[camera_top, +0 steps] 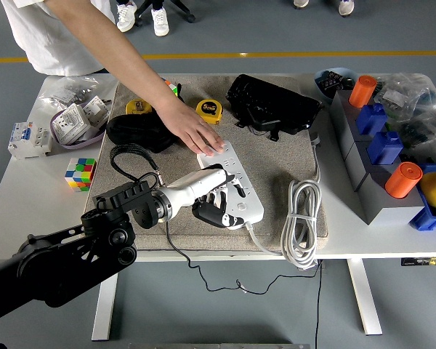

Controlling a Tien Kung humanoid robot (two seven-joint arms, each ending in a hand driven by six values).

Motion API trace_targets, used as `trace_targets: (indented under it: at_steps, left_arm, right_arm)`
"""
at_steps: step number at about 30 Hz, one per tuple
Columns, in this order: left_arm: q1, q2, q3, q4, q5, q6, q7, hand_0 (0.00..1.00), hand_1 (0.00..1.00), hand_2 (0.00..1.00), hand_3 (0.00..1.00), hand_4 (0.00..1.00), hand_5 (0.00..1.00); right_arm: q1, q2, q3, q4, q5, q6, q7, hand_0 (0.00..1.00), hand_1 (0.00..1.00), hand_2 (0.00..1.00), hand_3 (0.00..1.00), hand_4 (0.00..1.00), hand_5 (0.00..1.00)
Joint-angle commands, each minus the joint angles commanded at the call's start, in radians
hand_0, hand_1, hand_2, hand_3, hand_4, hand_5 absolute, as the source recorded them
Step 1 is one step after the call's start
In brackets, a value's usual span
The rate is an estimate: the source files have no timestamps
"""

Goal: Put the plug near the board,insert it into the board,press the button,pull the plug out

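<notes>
A white power strip (241,190) lies on the grey mat (283,163) at mid-table. A person's hand (198,132) reaches in from the far left and presses flat on the strip's far end. My left hand (212,195) comes in from the lower left with its fingers curled on a black plug (208,213). It holds the plug against the strip's near left edge. The plug's thin black cable (180,256) hangs off the table's front edge. I cannot tell whether the plug's pins are in a socket.
The strip's coiled white cable (302,218) lies right of it. Two yellow tape measures (209,110), a black pouch (136,131) and a black bag (272,106) sit behind. A Rubik's cube (81,173) is at the left. Grey boxes with blue and orange blocks (384,149) stand at the right.
</notes>
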Motion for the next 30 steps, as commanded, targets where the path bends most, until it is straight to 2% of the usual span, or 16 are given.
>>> trace_targets:
  at_steps: [1, 6, 16, 30]
  left_arm:
    - [-0.002, -0.001, 0.002, 0.001, -0.002, -0.009, 0.01, 0.074, 0.103, 0.177, 0.874, 0.752, 0.002]
    - [-0.01, -0.006, 0.011, 0.003, -0.014, -0.038, 0.042, 0.074, 0.103, 0.177, 0.874, 0.752, 0.002]
    - [-0.017, -0.003, 0.021, -0.004, -0.03, -0.089, 0.062, 0.054, 0.099, 0.166, 0.87, 0.755, 0.002]
    - [-0.027, -0.008, 0.046, 0.018, -0.04, -0.09, 0.057, 0.05, 0.099, 0.167, 0.864, 0.741, 0.002]
  right_arm:
    - [0.0, 0.0, 0.0, 0.0, 0.0, 0.0, 0.0, 0.646, 0.669, 0.636, 0.556, 0.993, 0.54]
    - [0.0, 0.0, 0.0, -0.001, 0.002, 0.0, 0.0, 0.646, 0.669, 0.636, 0.556, 0.993, 0.54]
    - [0.001, -0.001, -0.003, 0.0, 0.002, 0.0, 0.0, 0.646, 0.668, 0.636, 0.555, 0.993, 0.539]
    - [0.002, -0.005, -0.007, 0.0, 0.004, 0.0, 0.001, 0.647, 0.668, 0.636, 0.555, 0.993, 0.539]
